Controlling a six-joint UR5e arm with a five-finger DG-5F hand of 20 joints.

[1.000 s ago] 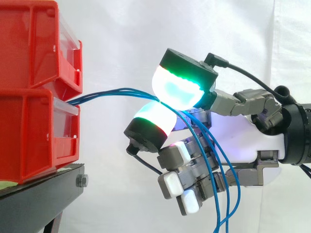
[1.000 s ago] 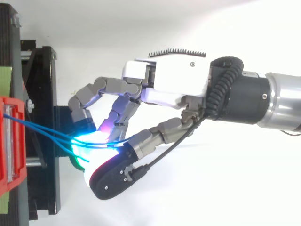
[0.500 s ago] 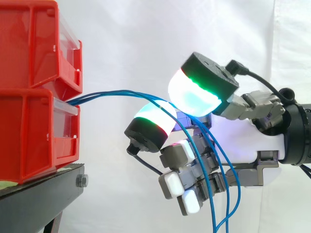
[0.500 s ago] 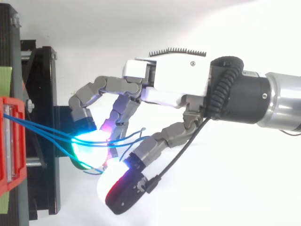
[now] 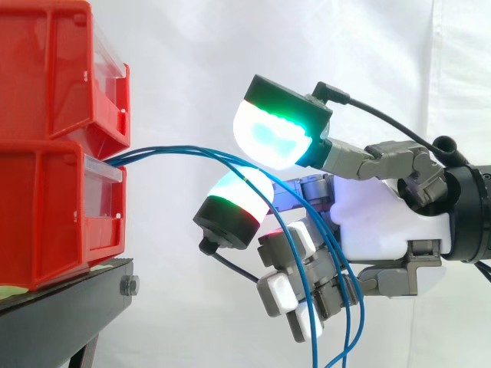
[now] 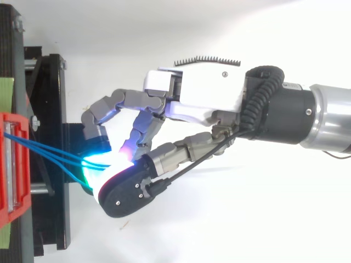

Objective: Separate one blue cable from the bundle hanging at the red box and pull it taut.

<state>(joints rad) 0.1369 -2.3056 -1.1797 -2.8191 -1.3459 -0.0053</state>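
Note:
Several thin blue cables (image 5: pixel 176 149) leave the lower red bin (image 5: pixel 54 207) and arch to the right toward my hand (image 5: pixel 383 222). They pass between the green-cyan thumb pad (image 5: pixel 272 134) above and a red-banded finger pad (image 5: pixel 238 199) below, which stand close together around them. Past the pads the cables drop down in front of the curled lower fingers (image 5: pixel 288 287) and leave the view at the bottom. From above, the cables (image 6: pixel 49 156) run from the bin (image 6: pixel 13 164) to the glowing pads, where the thumb (image 6: pixel 131 186) lies over them.
Two red bins are stacked on a black stand (image 5: pixel 61 314) at the left, in front of a white curtain (image 5: pixel 199 61). The stand's black frame (image 6: pixel 52 109) lies right under the fingertips in the top view. The arm enters from the right.
One second ago the pads pinched the cables. Half a second ago the thumb drew back toward the wrist. It has now come back forward over the cables and the finger pad.

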